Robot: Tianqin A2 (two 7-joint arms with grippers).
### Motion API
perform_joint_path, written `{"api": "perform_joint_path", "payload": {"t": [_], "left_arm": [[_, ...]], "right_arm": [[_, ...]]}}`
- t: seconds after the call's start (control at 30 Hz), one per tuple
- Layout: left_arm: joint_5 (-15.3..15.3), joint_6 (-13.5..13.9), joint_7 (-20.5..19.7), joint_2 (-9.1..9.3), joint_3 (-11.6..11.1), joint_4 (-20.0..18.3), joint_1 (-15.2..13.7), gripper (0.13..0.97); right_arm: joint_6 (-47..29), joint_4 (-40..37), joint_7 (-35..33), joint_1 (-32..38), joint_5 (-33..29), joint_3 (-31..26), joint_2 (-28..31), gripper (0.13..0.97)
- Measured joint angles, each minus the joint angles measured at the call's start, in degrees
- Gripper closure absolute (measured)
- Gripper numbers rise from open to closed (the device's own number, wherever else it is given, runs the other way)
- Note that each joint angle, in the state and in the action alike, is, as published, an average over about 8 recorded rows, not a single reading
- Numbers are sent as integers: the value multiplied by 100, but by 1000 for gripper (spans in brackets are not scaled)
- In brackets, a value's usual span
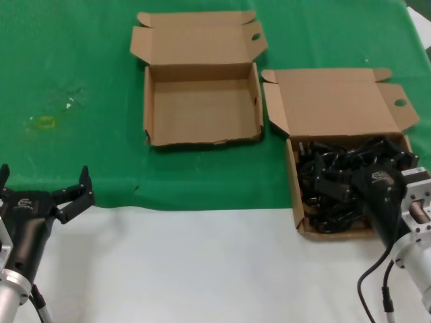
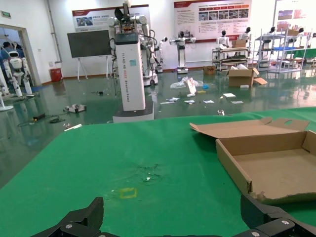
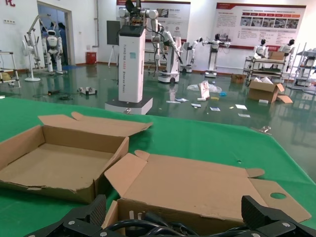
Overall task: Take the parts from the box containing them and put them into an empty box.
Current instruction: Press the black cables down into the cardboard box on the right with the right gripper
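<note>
With my right gripper (image 1: 355, 182) spread wide above the parts (image 1: 337, 178) tangled in the box containing them (image 1: 294, 175), I hover in place, left gripper (image 1: 44, 185) parked open.

Two cardboard boxes on the surface (image 1: 202, 256), both with lids flipped open. One is the empty box (image 1: 202, 104) with the ragged front rim, the other is the box containing them (image 1: 340, 145). The parts (image 1: 337, 178) are a tangled black pile of cords, so no clean count there. Two grippers: left gripper (image 1: 44, 192), right gripper (image 1: 367, 185).
</note>
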Motion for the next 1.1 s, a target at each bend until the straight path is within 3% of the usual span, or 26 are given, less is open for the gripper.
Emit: {"api": "perform_joint_path", "payload": {"t": [1.1], "left_arm": [[0, 0, 0, 0, 0, 0, 0, 132]], "right_arm": [[0, 0, 0, 0, 0, 0, 0, 129]]}}
